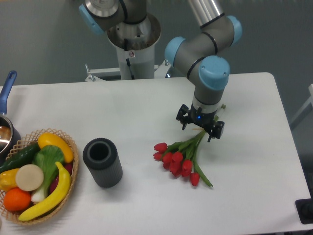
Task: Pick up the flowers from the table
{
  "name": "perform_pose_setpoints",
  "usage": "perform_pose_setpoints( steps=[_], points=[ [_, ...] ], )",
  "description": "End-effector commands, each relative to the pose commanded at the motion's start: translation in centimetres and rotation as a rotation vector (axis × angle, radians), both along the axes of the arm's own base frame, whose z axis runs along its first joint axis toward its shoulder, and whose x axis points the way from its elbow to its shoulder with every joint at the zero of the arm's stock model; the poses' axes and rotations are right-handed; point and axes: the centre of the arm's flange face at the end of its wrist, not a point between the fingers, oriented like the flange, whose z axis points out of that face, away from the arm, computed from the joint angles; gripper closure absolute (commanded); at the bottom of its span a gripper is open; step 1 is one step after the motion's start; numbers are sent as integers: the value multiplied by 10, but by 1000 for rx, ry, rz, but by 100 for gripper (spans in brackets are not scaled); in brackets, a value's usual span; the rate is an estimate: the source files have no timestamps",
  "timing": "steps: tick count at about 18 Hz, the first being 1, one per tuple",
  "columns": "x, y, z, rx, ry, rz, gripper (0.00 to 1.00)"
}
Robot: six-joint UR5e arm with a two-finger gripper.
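Gripper (200, 128) hangs over the stem end of the flowers (180, 159), fingers spread wide, 1 on each side of the stems, nothing held. From this view I can't tell if the fingertips touch the stems or the table (146, 107).

Flowers lie flat on the table, right of centre, red heads pointing to 7 o'clock, stems running up to 1 o'clock under the gripper. About 8 heads, bunched.

Progress: approach looks done, gripper is lined up over the stems. Grasp not made, lift not made. Left to do, as I judge it: drop the last bit, close on the stems near the tie, raise the bunch clear.

Other stuff: dark ribbed cylinder (102, 162) stands at 9 o'clock from the flowers, well apart. Basket of vegetables (36, 174) further out at 9 o'clock, by the left edge.
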Motion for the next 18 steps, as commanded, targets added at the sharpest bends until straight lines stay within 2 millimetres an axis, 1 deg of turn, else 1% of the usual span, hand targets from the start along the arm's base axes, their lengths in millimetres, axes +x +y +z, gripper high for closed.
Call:
perform_pose_setpoints(
  steps=[2,3,6,9,11,12,13,14,16,17,18],
  points=[
    [1,1,-9,-7,-13,-3,0],
    [3,4,-15,-11,-20,-11,0],
    [2,9,-21,-12,-23,-18,0],
    [2,10,-30,-19,-33,-20,0],
    [1,11,-31,-19,-33,-23,0],
    [1,11,-32,-20,-34,-28,7],
    [1,11,-33,-22,-35,-32,27],
    [0,11,-33,-28,-32,-35,51],
    [0,10,-33,-38,-26,-30,87],
    [0,10,-33,-42,-24,-26,100],
    [0,10,-33,-43,-22,-20,100]
  ],
)
